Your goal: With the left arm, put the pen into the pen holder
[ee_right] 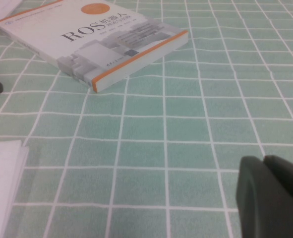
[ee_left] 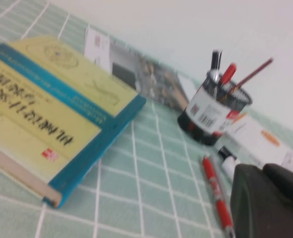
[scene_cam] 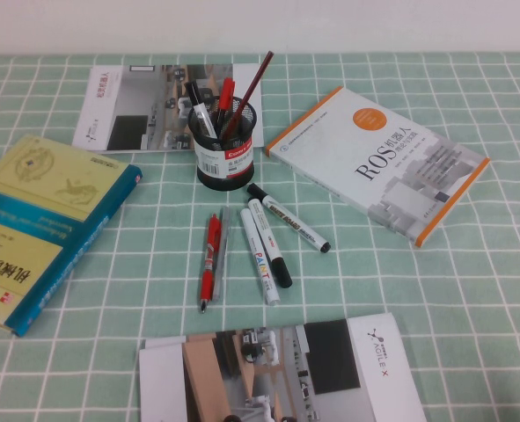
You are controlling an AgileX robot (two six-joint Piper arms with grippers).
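Red pen [scene_cam: 210,256] flat — both end effectors off-table.

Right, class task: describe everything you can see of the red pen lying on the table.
The pen is slim, with a red barrel that looks like plastic, dark markings along it and a dark tip pointing toward the robot. It lies flat on the green checked cloth, below the pen holder, close alongside a grey pen. Neither hand touches it; the left hand shows only at the left wrist view's edge.
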